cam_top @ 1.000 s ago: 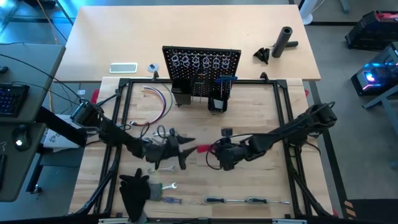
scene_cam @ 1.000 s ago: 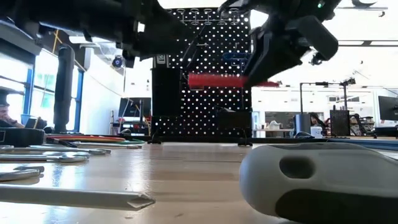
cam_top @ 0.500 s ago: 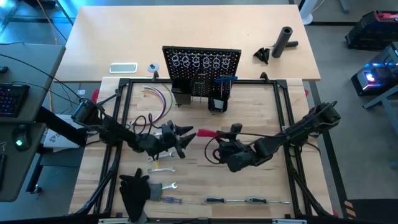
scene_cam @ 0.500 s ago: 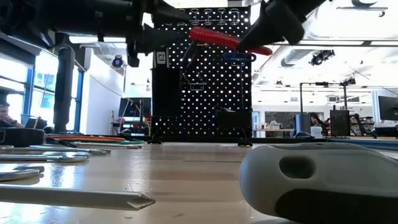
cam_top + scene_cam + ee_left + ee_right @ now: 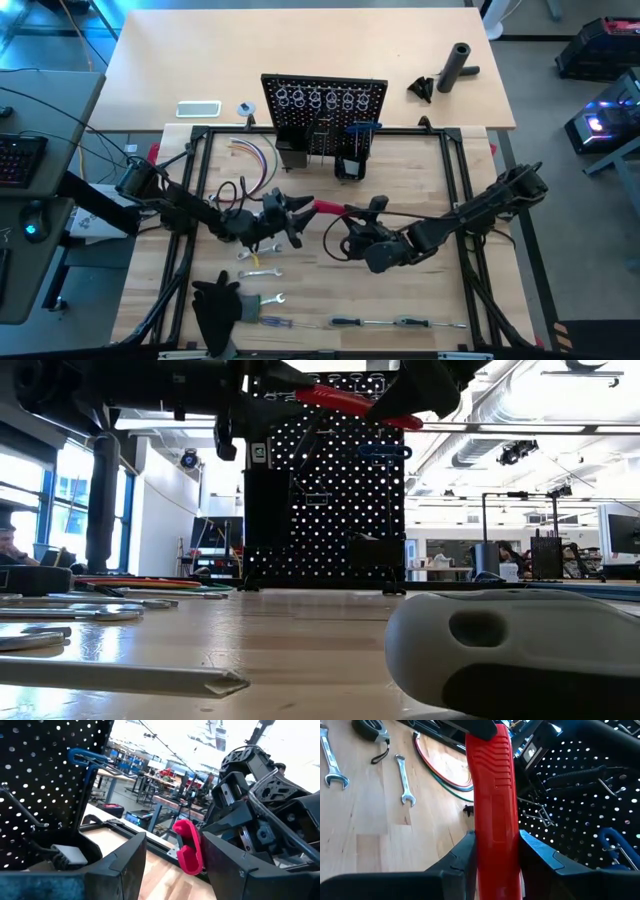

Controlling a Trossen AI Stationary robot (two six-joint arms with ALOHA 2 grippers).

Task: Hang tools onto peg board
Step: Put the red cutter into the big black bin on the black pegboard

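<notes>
While the two arms have drawn closer over the last second, I see the long red-handled tool [image 5: 328, 208] raised off the wooden surface [image 5: 420, 180] and carried toward the black upright perforated peg board [image 5: 323, 105]; in the low view it now sits higher against the board's top than it did before. My right hand [image 5: 352, 213] has its fingers closed on the red handle, one dark finger on each side of it in the right wrist view. My left hand [image 5: 295, 212] has come up from lower on the surface to meet the handle's free end; its fingers stand apart with the red tip [image 5: 188, 846] between them, and I cannot tell whether they touch it.

The tool's working end is hidden behind the right hand, so I cannot say what kind of tool it is. In the low view a grey rounded handle [image 5: 510, 650] close to the camera blocks much of the surface.

A blue-handled tool [image 5: 362, 127] already hangs on the board, and a small black bin [image 5: 348, 166] sits at its foot; its contents I cannot make out. Silver wrenches [image 5: 262, 272] lie on the surface below the left hand.
</notes>
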